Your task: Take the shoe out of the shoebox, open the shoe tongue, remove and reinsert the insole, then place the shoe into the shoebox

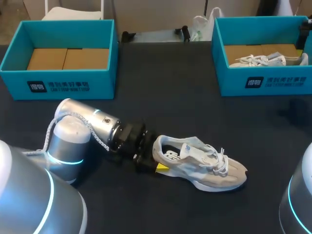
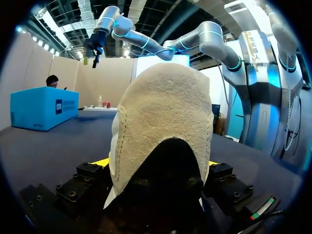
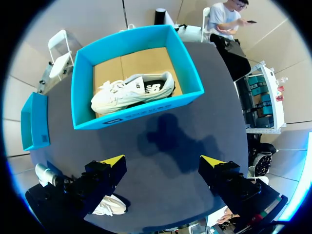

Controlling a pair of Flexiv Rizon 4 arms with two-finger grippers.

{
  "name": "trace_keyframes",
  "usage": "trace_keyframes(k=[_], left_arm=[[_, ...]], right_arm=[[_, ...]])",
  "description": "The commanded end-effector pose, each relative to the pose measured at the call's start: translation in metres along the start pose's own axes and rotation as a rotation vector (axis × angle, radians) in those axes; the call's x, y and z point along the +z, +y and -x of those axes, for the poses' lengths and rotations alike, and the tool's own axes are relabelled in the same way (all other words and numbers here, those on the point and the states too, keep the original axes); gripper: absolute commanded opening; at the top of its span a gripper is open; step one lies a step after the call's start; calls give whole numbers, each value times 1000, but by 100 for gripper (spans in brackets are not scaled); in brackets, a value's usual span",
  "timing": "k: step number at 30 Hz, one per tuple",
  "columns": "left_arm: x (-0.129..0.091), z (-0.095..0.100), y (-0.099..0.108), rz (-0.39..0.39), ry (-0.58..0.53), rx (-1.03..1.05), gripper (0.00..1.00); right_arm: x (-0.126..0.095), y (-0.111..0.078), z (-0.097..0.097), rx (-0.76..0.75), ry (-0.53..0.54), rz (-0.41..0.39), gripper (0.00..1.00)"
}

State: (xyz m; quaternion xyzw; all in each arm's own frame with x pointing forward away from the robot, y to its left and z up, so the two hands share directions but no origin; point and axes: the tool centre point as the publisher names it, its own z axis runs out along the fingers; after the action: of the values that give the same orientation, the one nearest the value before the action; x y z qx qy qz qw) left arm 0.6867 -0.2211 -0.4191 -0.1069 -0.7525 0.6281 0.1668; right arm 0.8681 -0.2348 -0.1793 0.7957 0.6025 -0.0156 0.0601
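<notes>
Left tool (image 2: 157,165) grasps the shoe (image 1: 204,165) at its heel, yellow tips mostly hidden; right tool (image 3: 163,161) hangs released.

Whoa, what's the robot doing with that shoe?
The robot's left hand is gripping the heel of a pale shoe that lies on the dark table, outside any box. The right hand hangs open above a blue box with another shoe inside. A second blue box has no shoe in it.
</notes>
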Motion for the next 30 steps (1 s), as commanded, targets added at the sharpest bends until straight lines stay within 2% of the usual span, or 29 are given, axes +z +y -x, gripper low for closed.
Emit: trace_keyframes(k=[1, 2, 3, 4, 13, 19, 30], left_arm=[[4, 0, 2, 3, -11, -6, 99], [4, 0, 3, 1, -18, -9, 42], [3, 0, 3, 1, -23, -9, 8], [2, 0, 4, 0, -27, -9, 0], [-16, -5, 4, -35, -150, -29, 0], [-27, -7, 1, -28, -233, -38, 0], [-40, -13, 3, -35, -328, -58, 0]], right_arm=[[0, -1, 0, 0, 0, 2, 100], [0, -1, 0, 0, 0, 2, 100], [0, -1, 0, 0, 0, 2, 100], [0, -1, 0, 0, 0, 2, 100], [0, -1, 0, 0, 0, 2, 100], [0, -1, 0, 0, 0, 2, 100], [0, -1, 0, 0, 0, 2, 100]])
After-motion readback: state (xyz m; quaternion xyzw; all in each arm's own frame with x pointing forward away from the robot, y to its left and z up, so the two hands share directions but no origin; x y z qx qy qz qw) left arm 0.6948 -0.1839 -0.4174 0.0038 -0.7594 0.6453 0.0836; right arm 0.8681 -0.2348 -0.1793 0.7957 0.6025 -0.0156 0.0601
